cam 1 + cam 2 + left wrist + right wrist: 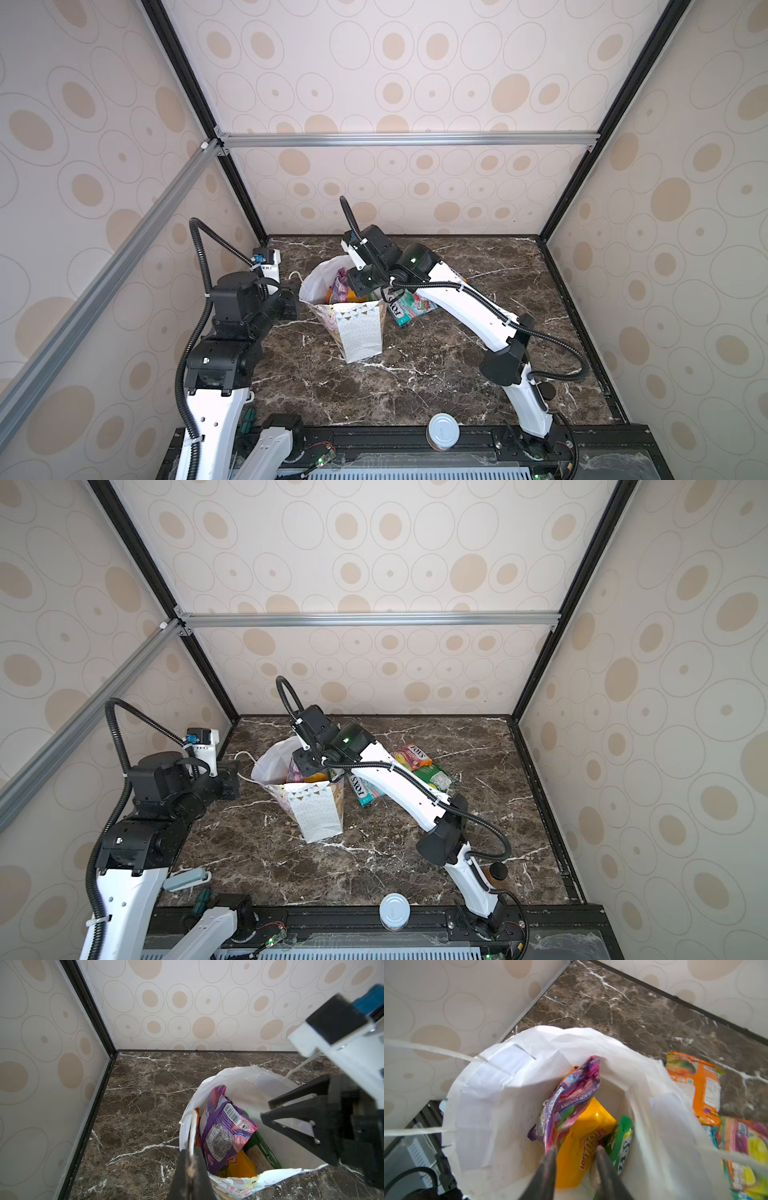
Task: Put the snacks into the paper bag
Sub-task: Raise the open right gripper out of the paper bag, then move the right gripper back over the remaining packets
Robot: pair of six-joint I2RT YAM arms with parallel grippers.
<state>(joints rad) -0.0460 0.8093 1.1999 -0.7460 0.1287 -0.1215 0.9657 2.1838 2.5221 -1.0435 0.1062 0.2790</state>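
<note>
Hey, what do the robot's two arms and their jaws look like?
Both arms, left and right, have glossy white link shells with black joint housings. A black corrugated cable loops along each, fastened by white ties. A green light glows on the right arm's housing. The jaws are slim, black, tapering.

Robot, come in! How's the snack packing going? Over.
Left gripper shut on bag rim. Right gripper open over bag, purple packet inside. Several packets left on table under right arm.
</note>
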